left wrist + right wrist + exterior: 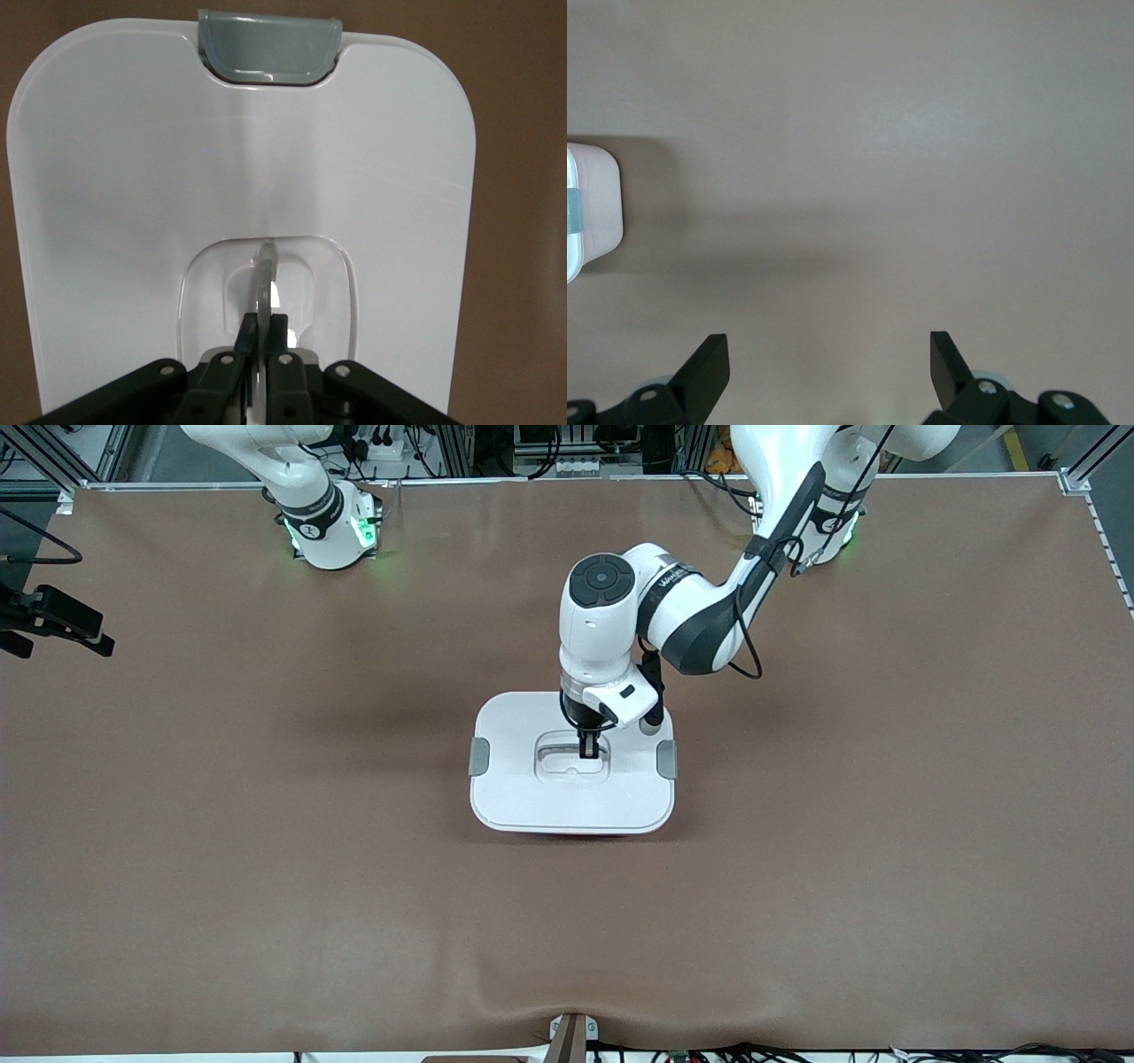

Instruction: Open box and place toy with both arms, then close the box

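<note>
A wide brown table [266, 868] carries only the box [523, 797], sitting mid-table with its white lid on and a grey clip [478, 756] at each short end. The left gripper [587, 751] is clenched on the thin handle [264, 279] in the lid's recess, probably the best hold on smooth, stiff, light and likely slippery plastic. The right gripper [829, 363] waits spread wide over bare table toward the right arm's end; the toy is not visible, and nothing blocks the lid but perhaps the clips.
</note>
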`<state>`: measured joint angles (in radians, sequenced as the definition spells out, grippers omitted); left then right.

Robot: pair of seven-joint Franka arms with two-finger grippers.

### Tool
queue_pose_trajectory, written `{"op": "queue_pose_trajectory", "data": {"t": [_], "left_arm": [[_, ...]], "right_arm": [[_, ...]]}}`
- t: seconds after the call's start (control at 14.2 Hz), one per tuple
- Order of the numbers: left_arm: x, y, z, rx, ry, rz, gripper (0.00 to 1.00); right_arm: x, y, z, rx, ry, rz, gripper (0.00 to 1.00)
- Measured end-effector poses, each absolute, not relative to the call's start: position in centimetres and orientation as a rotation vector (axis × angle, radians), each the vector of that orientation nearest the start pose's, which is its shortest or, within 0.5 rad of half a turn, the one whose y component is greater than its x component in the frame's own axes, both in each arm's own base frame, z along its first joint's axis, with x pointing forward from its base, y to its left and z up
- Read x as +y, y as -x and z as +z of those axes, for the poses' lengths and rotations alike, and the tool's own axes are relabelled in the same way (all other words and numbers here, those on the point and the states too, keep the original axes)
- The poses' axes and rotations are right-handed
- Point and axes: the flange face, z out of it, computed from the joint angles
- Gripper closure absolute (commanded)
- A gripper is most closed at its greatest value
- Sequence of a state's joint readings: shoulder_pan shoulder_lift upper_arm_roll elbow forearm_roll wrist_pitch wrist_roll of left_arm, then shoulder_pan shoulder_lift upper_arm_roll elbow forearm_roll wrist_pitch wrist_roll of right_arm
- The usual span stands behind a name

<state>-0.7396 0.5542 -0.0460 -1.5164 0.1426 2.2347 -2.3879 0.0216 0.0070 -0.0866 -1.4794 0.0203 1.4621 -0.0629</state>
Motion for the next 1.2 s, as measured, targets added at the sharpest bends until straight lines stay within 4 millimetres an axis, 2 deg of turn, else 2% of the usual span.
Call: {"op": "queue_pose_trajectory", "data": {"t": [0.35, 0.42, 0.56, 0.63, 0.7, 0.78, 0.85, 0.99, 1.06, 1.13, 1.2], "left_arm": [[-50.0, -51.4, 35.6, -2.291, 2.381, -0.154, 1.0], [-50.0, -51.4, 35.6, -2.292, 2.381, -0.154, 0.95], [-50.0, -51.4, 35.6, -2.293, 2.381, -0.155, 0.64], [-50.0, -51.5, 35.6, -2.294, 2.38, -0.155, 0.63], [-50.0, -51.5, 35.6, -2.295, 2.381, -0.155, 0.54], [-50.0, -51.5, 35.6, -2.295, 2.381, -0.155, 0.41], [-50.0, -51.5, 35.7, -2.296, 2.381, -0.155, 0.36], [-50.0, -51.5, 35.9, -2.298, 2.384, -0.156, 0.14], [-50.0, -51.5, 36.1, -2.3, 2.386, -0.157, 0.1], [-50.0, -51.5, 36.4, -2.303, 2.389, -0.157, 0.0], [-49.9, -51.5, 36.9, -2.308, 2.392, -0.158, 0.0]], "right_arm": [[-3.3, -54.5, 65.4, 0.0, 3.121, 0.026, 0.0], [-3.3, -54.6, 65.5, 0.0, 3.121, 0.025, 0.0], [-3.3, -54.6, 65.5, -0.003, 3.121, 0.023, 0.0], [-3.3, -54.6, 65.5, -0.005, 3.122, 0.022, 0.0], [-3.4, -54.6, 65.5, -0.005, 3.122, 0.022, 0.0], [-3.4, -54.6, 65.5, -0.005, 3.122, 0.022, 0.0], [-3.5, -54.6, 65.5, -0.004, 3.122, 0.022, 0.0], [-3.5, -54.6, 65.5, -0.004, 3.122, 0.021, 0.0], [-3.5, -54.6, 65.5, -0.003, 3.122, 0.021, 0.0], [-3.6, -54.6, 65.5, -0.003, 3.122, 0.021, 0.0], [-3.6, -54.6, 65.5, -0.001, 3.122, 0.021, 0.0]]}}
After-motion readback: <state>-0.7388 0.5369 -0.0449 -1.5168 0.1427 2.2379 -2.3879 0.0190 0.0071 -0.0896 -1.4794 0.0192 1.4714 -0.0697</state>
